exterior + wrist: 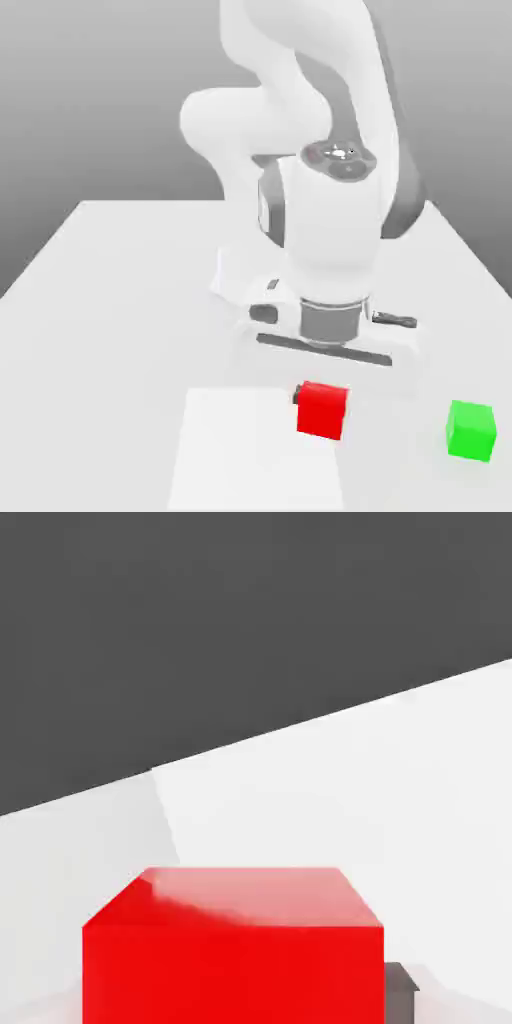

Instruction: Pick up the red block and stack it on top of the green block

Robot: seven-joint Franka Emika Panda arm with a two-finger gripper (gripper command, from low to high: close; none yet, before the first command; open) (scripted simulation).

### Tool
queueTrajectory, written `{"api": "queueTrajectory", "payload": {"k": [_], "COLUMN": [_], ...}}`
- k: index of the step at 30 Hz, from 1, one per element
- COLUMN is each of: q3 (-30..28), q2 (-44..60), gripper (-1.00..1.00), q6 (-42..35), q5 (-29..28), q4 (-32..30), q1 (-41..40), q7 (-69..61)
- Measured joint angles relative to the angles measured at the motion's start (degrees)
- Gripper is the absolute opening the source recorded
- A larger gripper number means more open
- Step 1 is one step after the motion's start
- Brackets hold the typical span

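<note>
The red block (322,410) is a small glossy cube sitting near the front of the white table. My gripper (321,398) comes down on it from above and is shut on it, with one dark finger (298,395) against the side on the exterior view's left. In the hand view the red block (235,952) is very close, with a dark fingertip (400,992) beside it. The green block (471,430) stands alone on the table toward the exterior view's right, about a hand's width from the red one. I cannot tell whether the red block is off the surface.
The white table (110,320) stretches out on the exterior view's left. A slightly lighter square patch (250,455) lies on it under and beside the red block. The arm's white hand is just above the red block.
</note>
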Motion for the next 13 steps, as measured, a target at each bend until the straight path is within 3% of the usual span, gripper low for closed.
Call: {"api": "queueTrajectory", "payload": {"k": [4, 8, 9, 13], "q3": [5.16, 4.04, 3.20, 3.20], "q2": [0.83, 7.55, 9.49, 9.49], "gripper": [-1.00, -1.00, 1.00, 1.00], "q6": [-2.72, 2.26, 3.97, 3.97], "q5": [-1.43, -6.44, -7.69, -7.69], "q4": [3.41, 4.78, 4.93, 4.93], "q1": [7.70, 11.22, 11.95, 11.95], "q7": [9.35, 15.10, 16.09, 16.09]}}
